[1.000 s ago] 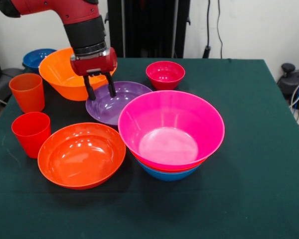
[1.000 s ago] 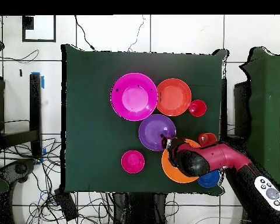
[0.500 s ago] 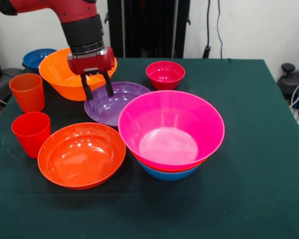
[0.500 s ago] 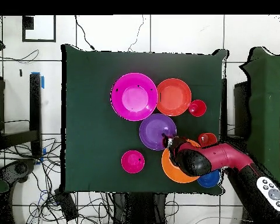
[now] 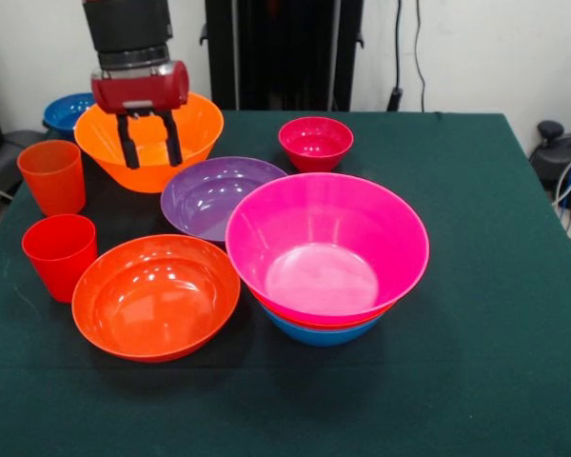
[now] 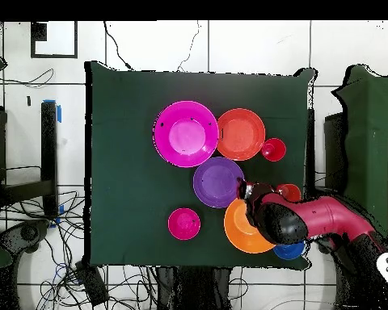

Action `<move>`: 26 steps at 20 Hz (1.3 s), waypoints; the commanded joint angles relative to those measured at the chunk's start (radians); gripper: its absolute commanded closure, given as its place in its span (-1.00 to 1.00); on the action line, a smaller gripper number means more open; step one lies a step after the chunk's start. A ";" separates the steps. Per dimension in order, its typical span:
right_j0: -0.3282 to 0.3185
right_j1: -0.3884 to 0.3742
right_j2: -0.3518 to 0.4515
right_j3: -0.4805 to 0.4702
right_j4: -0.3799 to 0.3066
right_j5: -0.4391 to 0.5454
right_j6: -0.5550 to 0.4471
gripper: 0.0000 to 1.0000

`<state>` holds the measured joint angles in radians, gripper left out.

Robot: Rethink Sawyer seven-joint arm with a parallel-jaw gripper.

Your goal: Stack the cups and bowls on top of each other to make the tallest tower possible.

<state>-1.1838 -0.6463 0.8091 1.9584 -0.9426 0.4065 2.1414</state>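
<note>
Gripper [image 5: 148,143] hangs over the yellow-orange bowl [image 5: 186,129] at far left — jaws spread, holding nothing. Purple bowl [image 5: 214,195] sits just right and nearer on the table [image 5: 476,286]. Tower [image 5: 328,257] — pink bowl on top, blue base — lies well right and nearer, so any carry likely runs right and toward the near edge.

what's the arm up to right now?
Building a bowl tower. So far the large pink bowl sits nested on a red-orange bowl and the medium blue bowl at the base. The end effector is open and empty, hanging in front of the large yellow-orange bowl, gripping nothing. The purple bowl, the other wide red-orange bowl, the small magenta bowl and both cups sit loose on the table.
</note>
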 commanded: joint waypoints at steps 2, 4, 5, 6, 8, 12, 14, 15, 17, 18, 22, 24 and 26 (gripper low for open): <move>0.044 -0.094 0.037 0.058 0.061 0.138 -0.201 -1.00; 0.050 -0.072 0.025 0.056 0.048 0.114 -0.187 -1.00; 0.052 -0.058 0.020 0.051 0.042 0.102 -0.183 -1.00; 0.054 -0.044 0.016 0.047 0.036 0.090 -0.179 -1.00; 0.063 -0.002 0.005 0.024 0.018 0.068 -0.176 -1.00; 0.083 0.052 -0.001 -0.006 0.002 0.045 -0.166 -1.00; 0.089 0.068 -0.008 -0.007 -0.006 0.026 -0.149 -1.00; 0.094 0.075 -0.013 -0.006 -0.012 0.014 -0.137 -1.00; 0.104 0.082 -0.020 -0.006 -0.019 -0.010 -0.113 -1.00; 0.109 0.090 -0.020 -0.014 -0.020 -0.013 -0.111 -1.00; 0.126 0.115 -0.015 -0.032 -0.022 -0.021 -0.110 -1.00; 0.132 0.130 -0.008 -0.052 -0.017 -0.016 -0.121 -1.00; 0.130 0.145 0.002 -0.068 -0.013 -0.008 -0.142 -1.00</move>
<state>-1.1009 -0.5730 0.8151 1.9529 -0.8988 0.4062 2.1414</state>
